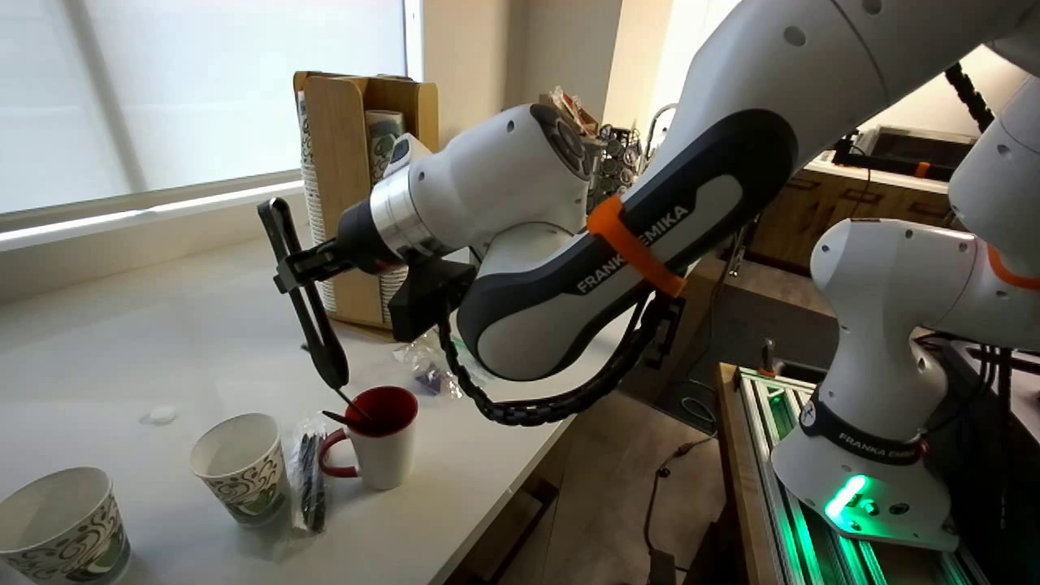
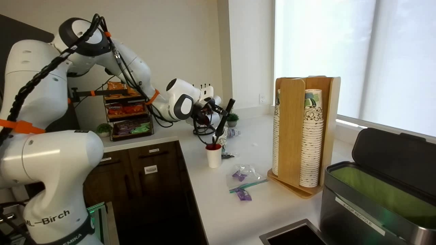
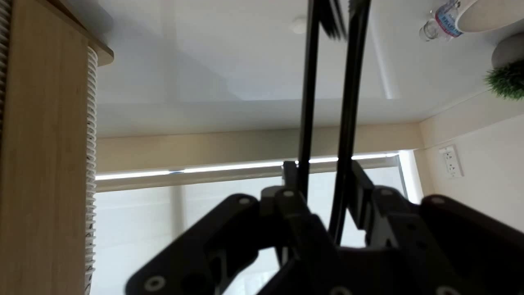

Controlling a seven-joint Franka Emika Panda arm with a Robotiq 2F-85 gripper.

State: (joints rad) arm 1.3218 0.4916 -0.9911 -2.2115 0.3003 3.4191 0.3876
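My gripper (image 1: pixel 301 266) is shut on a pair of black tongs (image 1: pixel 325 345), gripping them across their two arms near the upper part. In the wrist view the tongs (image 3: pixel 350 102) run up between the fingers, their arms slightly apart. They hang tilted, tips down, over a white mug (image 1: pixel 392 459) with a red inside and handle. A thin dark stick reaches from the tongs' tips into the mug; whether the tips pinch it I cannot tell. A second dark stick leans out over the rim. In an exterior view the mug (image 2: pixel 214 158) stands upright below the tongs.
Paper cups (image 1: pixel 246 479) and a clear packet of black utensils (image 1: pixel 310 475) stand or lie beside the mug. A wooden cup holder (image 2: pixel 291 136) rises behind. A bag with purple pieces (image 2: pixel 246 180), a recycling bin (image 2: pixel 357 217) and the counter's front edge are close by.
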